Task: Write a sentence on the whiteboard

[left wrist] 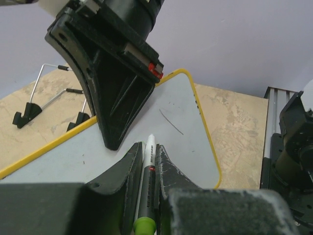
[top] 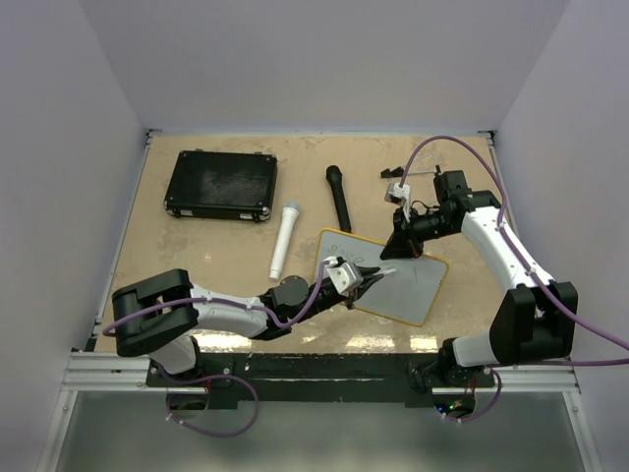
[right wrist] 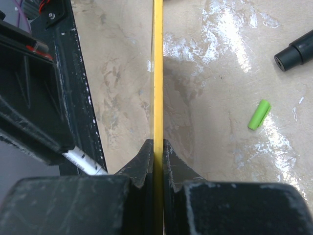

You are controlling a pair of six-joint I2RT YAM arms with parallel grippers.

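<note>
The whiteboard (top: 414,286), white with a yellow rim, lies tilted at the table's front centre. My right gripper (top: 402,245) is shut on its far edge. In the right wrist view the jaws (right wrist: 157,145) pinch the yellow rim (right wrist: 157,73). My left gripper (top: 376,278) is shut on a grey-and-white marker (left wrist: 146,186) with a green end, its tip over the board (left wrist: 188,147). The white surface shows one short thin stroke (left wrist: 171,121). Faint green writing is visible.
A black case (top: 221,184) lies at the back left. A white microphone-shaped object (top: 284,239) and a black one (top: 339,197) lie behind the board. A wire stand (top: 398,175) is at the back right. A green cap (right wrist: 258,114) lies on the table.
</note>
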